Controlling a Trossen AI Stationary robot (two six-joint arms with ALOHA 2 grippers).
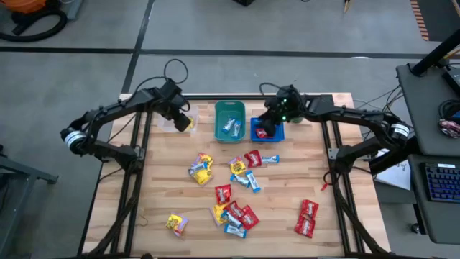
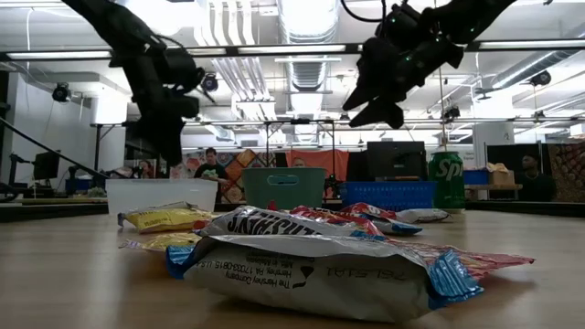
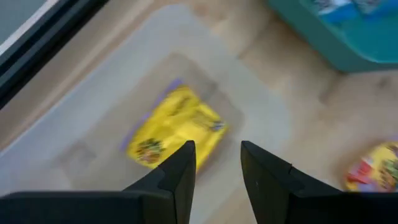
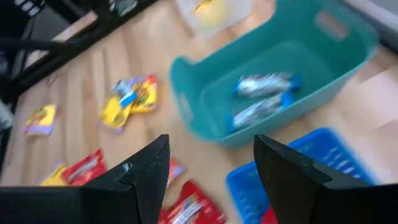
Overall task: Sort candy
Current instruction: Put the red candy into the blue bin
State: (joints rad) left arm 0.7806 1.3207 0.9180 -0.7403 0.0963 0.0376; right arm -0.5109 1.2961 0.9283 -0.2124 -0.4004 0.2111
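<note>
Several small wrapped candies [image 1: 231, 196] in red, yellow and light blue lie scattered on the wooden table. My left gripper [image 1: 182, 117] [image 3: 217, 167] is open above the clear bin [image 1: 172, 121], with a yellow candy [image 3: 176, 128] below its fingers, inside the bin. My right gripper [image 1: 269, 121] [image 4: 211, 168] is partly open and hovers over the blue bin [image 1: 267, 132] [image 4: 298, 171], which holds a red candy [image 1: 262, 132]. Between them, the teal bin [image 1: 230, 121] [image 4: 273, 93] holds two light-blue candies [image 4: 264, 93].
The three bins stand in a row along the table's far edge. Two red candies [image 1: 307, 218] lie near the right edge and a yellow one [image 1: 176, 224] near the left. A green drink can [image 2: 445, 181] stands to the right of the blue bin. People sit in the room beyond.
</note>
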